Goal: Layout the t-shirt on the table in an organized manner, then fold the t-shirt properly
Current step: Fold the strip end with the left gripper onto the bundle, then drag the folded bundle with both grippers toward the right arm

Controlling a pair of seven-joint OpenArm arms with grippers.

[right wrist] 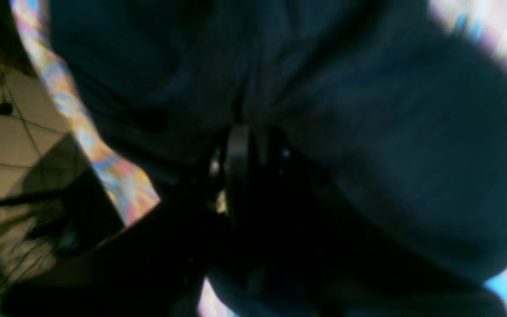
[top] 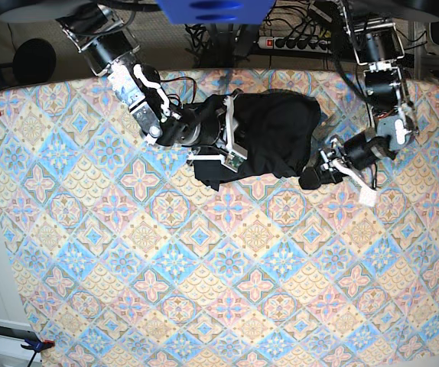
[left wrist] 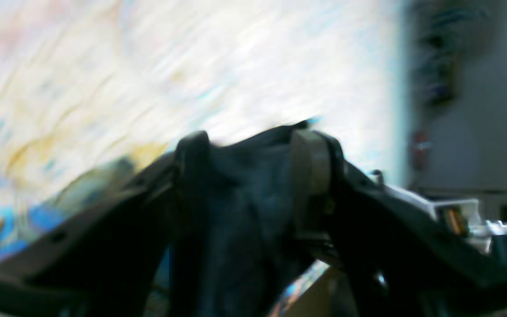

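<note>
The t-shirt (top: 269,138) lies bunched in a dark heap near the far edge of the tabletop (top: 204,290), not yet spread flat. The right gripper (top: 223,141) has its jaws clenched on a fold at the heap's left side, presumably to anchor or draw that side outward. The left gripper (top: 317,170) sits at the heap's opposite edge; in the left wrist view black cloth lies between its parted jaws, and whether they grip it cannot be told. Opposed holds would suit pulling the garment open. The tabletop wears a cloth of pastel blue, pink and yellow diamond tiles; cables and a power strip (top: 296,42) lie on the floor beyond.
</note>
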